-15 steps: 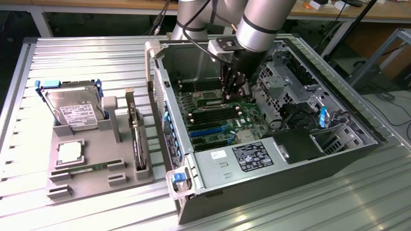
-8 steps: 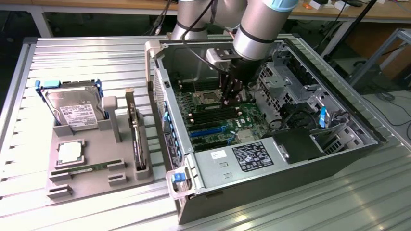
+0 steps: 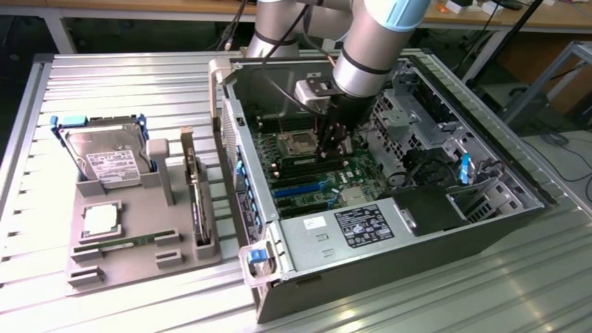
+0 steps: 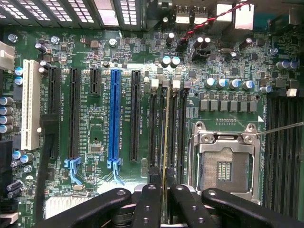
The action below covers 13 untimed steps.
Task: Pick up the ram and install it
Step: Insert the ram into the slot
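My gripper (image 3: 331, 147) reaches down inside the open computer case (image 3: 389, 229), over the motherboard (image 4: 95, 142). It is shut on the ram (image 4: 166, 133), a thin green stick seen edge-on between the black fingers (image 4: 147, 204). The stick stands upright in line with one of the black memory slots (image 4: 153, 128) beside the empty processor socket (image 4: 225, 166). Whether it is pressed home I cannot tell. A second, matching ram (image 3: 125, 244) lies in the grey holder (image 3: 138, 267) at the exterior view's left.
The grey holder also carries a hard drive (image 3: 107, 156), a square silver processor (image 3: 100, 220) and a long expansion card (image 3: 194, 201) on edge. Inside the case are a blue expansion slot (image 4: 114, 118), capacitors (image 4: 228, 83), drive cages (image 3: 416, 118) and cables (image 3: 421, 170).
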{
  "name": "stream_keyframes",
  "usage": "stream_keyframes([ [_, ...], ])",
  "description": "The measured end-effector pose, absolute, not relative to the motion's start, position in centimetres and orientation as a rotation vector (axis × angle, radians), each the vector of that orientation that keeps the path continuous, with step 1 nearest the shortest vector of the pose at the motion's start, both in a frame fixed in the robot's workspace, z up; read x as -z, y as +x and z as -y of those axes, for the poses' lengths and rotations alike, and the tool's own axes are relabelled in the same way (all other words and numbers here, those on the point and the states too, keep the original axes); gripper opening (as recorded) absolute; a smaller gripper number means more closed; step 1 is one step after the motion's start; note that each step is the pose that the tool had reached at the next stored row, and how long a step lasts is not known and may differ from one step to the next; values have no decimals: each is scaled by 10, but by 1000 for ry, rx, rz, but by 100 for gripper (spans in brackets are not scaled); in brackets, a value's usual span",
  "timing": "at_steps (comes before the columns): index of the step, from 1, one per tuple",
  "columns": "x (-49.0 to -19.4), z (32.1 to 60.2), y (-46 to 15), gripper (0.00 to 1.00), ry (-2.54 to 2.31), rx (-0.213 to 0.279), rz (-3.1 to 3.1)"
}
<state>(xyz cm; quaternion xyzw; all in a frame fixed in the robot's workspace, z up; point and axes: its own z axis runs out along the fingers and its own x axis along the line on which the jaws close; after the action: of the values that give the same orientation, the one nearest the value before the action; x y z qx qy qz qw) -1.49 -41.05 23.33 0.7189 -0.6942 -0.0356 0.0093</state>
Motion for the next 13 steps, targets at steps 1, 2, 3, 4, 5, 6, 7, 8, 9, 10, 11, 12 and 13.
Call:
stream_keyframes([
  [1,-232,411,-15,14,2245,111,2168],
  [2,-230,411,-15,14,2245,111,2168],
  [3,-230,411,-15,14,2245,111,2168],
  [4,-230,411,-15,14,2245,111,2168],
  [5,-230,411,-15,14,2245,111,2168],
  [6,-230,411,-15,14,2245,111,2168],
  [7,-230,411,-15,14,2245,111,2168],
  [8,-230,411,-15,14,2245,111,2168],
  [9,-230,412,-15,14,2245,111,2168],
  [10,-230,412,-15,14,2245,111,2168],
  [11,-230,413,-15,14,2245,111,2168],
  [12,-230,414,-15,14,2245,111,2168],
  [13,-230,414,-15,14,2245,111,2168],
])
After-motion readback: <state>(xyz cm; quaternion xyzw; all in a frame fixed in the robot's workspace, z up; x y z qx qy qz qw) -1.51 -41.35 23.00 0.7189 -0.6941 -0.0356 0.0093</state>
